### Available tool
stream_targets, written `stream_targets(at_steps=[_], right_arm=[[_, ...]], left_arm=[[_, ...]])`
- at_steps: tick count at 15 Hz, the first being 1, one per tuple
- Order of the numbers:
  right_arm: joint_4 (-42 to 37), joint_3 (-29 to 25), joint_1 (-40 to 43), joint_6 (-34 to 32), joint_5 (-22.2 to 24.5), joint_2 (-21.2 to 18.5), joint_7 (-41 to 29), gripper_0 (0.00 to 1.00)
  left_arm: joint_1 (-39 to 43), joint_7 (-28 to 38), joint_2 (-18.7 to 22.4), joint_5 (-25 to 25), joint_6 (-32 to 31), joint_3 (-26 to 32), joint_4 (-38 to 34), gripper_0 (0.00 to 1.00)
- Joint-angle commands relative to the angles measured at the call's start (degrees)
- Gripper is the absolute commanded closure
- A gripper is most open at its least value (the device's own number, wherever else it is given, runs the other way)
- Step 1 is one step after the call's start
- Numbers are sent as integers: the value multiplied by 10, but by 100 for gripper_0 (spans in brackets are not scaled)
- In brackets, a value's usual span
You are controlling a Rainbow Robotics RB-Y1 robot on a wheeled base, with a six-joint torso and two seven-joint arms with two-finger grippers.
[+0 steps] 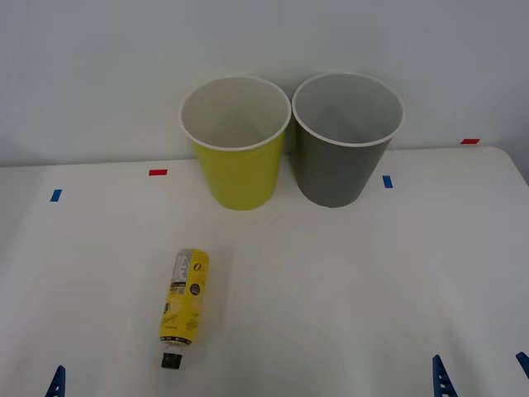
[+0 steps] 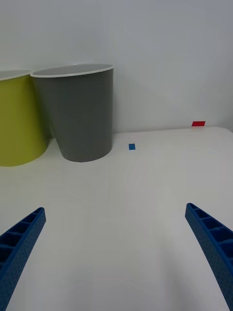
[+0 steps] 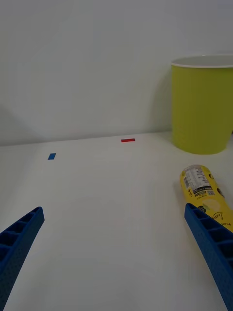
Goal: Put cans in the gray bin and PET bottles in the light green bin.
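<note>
Front view: the PET bottle (image 1: 185, 304) is seen lying on its side on the white bench (image 1: 347, 281), near-left of centre, dark cap toward the near edge and base pointed toward the bins. Lying flat, it is judged liable to roll if nudged from the side.

The light green bin (image 1: 238, 157) and the gray bin (image 1: 343, 153) are stood upright at the far edge against the wall, just beside each other, green to the left. Both mouths are left open upward, so a drop from above is allowed. No can is seen on the bench.

The left pincer (image 3: 114, 252) is held raised at the near-left edge with fingers spread wide; the bottle lies just beside its right finger, not between the two. The right pincer (image 2: 114, 252) is held likewise spread at the near right, facing the gray bin, nothing gripped.

The task is judged not yet begun; the left arm is the better placed for the bottle.
</note>
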Motion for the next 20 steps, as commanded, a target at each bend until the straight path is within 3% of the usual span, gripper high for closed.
stream_targets(at_steps=[1, 20], right_arm=[[0, 0, 0, 0, 0, 0, 0, 0], [0, 0, 0, 0, 0, 0, 0, 0]], left_arm=[[0, 0, 0, 0, 0, 0, 0, 0], [0, 0, 0, 0, 0, 0, 0, 0]])
